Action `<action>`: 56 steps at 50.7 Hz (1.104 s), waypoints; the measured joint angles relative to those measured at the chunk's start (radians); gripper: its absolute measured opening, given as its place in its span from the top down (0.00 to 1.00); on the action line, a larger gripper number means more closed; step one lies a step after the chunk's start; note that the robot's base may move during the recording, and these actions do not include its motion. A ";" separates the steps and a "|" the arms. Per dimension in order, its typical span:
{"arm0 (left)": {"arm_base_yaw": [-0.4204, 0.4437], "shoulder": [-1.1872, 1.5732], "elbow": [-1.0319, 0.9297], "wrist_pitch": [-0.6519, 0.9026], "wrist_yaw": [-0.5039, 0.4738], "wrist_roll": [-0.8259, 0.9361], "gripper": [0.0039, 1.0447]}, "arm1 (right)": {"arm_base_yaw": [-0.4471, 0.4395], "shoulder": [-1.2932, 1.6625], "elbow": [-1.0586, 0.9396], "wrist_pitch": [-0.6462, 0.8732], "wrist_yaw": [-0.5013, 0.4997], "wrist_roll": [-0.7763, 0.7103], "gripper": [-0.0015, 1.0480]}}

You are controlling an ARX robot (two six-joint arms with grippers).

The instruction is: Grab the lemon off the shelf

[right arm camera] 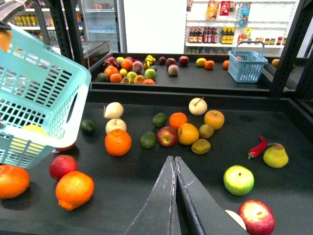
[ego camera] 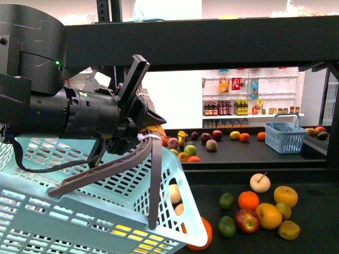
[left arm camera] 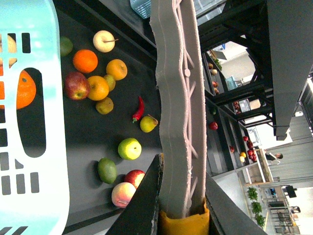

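My left gripper (ego camera: 145, 129) is shut on the grey handle (left arm camera: 176, 98) of a pale turquoise basket (ego camera: 79, 211) and holds it tilted above the black shelf tier (right arm camera: 146, 186). A bright yellow fruit, apparently the lemon (right arm camera: 32, 129), shows through the basket's slots; it also glimmers in the front view (ego camera: 127, 230). In the left wrist view the jaws of that gripper (left arm camera: 182, 196) clamp the handle. My right gripper (right arm camera: 174, 164) is shut and empty over the tier's front, apart from all fruit.
Oranges (right arm camera: 118, 142), apples (right arm camera: 167, 136), limes (right arm camera: 148, 140), a green apple (right arm camera: 238, 179), a pear (right arm camera: 275, 155) and a red chilli (right arm camera: 257, 147) lie loose on the tier. A blue basket (right arm camera: 248, 66) and more fruit sit on the far tier. White bottle shelves (ego camera: 249, 95) stand behind.
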 joint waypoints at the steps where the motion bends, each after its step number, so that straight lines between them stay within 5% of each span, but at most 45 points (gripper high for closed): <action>1: 0.000 0.000 0.000 0.000 0.000 0.000 0.89 | 0.000 -0.001 -0.002 0.000 0.000 0.000 0.98; 23: 0.000 0.000 0.000 0.000 -0.002 0.000 0.89 | 0.000 -0.044 -0.037 0.006 -0.002 0.000 0.97; 34: 0.000 0.000 0.000 0.000 -0.003 0.000 0.89 | 0.000 -0.044 -0.037 0.006 -0.002 0.000 0.62; 49: 0.046 0.003 -0.015 0.202 -0.249 -0.100 0.89 | 0.000 -0.045 -0.037 0.006 -0.002 0.000 0.12; 56: 0.123 0.003 -0.031 0.317 -0.406 -0.233 0.89 | 0.000 -0.045 -0.037 0.006 -0.002 0.001 0.08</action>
